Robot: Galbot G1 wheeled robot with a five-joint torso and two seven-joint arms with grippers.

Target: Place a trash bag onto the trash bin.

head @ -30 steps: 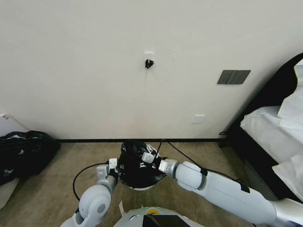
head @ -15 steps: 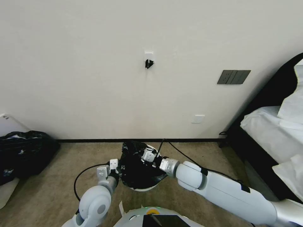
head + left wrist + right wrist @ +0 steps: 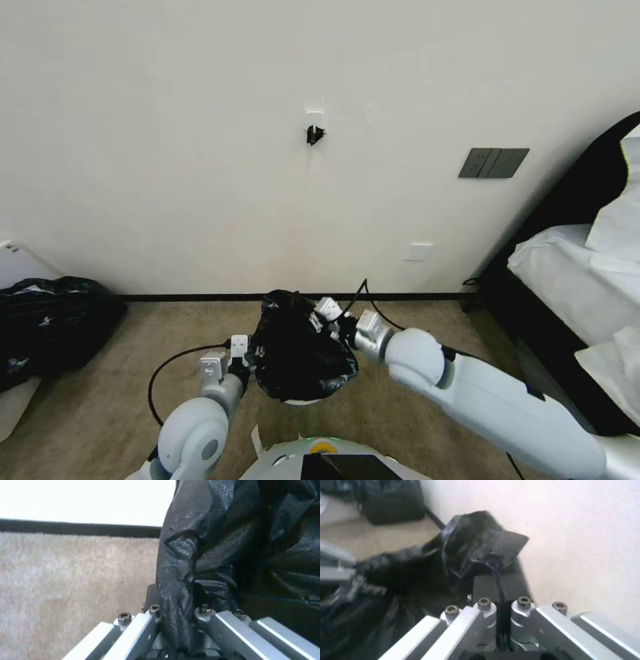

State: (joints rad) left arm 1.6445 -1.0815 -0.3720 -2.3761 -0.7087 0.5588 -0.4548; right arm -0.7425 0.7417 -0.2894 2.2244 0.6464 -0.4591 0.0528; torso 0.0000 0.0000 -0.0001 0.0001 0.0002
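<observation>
1. Far to the left of the trash bin [image 3: 298, 401], a larger bulging black bag [image 3: 50, 327] sits on the carpet [image 3: 107, 400] against the wall [image 3: 200, 167].
2. Just left of the bin, the left tool [image 3: 241, 355] is clamped on a fold of the trash bag [image 3: 300, 350]. In the left wrist view, the black film [image 3: 233, 542] runs down between the tool's [image 3: 178, 615] closed fingers [image 3: 151, 620].
3. The trash bag is draped over the bin, covering its top. Only a sliver of the bin's white wall shows under the bag's near edge.
4. Just right of the bin's far side, the right tool [image 3: 333, 319] pinches the bag's edge. In the right wrist view, a thin gathered strip of the bag [image 3: 470, 545] passes between the tool's [image 3: 501, 610] narrow fingers [image 3: 523, 607].
5. Well to the right of the bin, a bed [image 3: 573, 280] with white bedding stands by the wall.
</observation>
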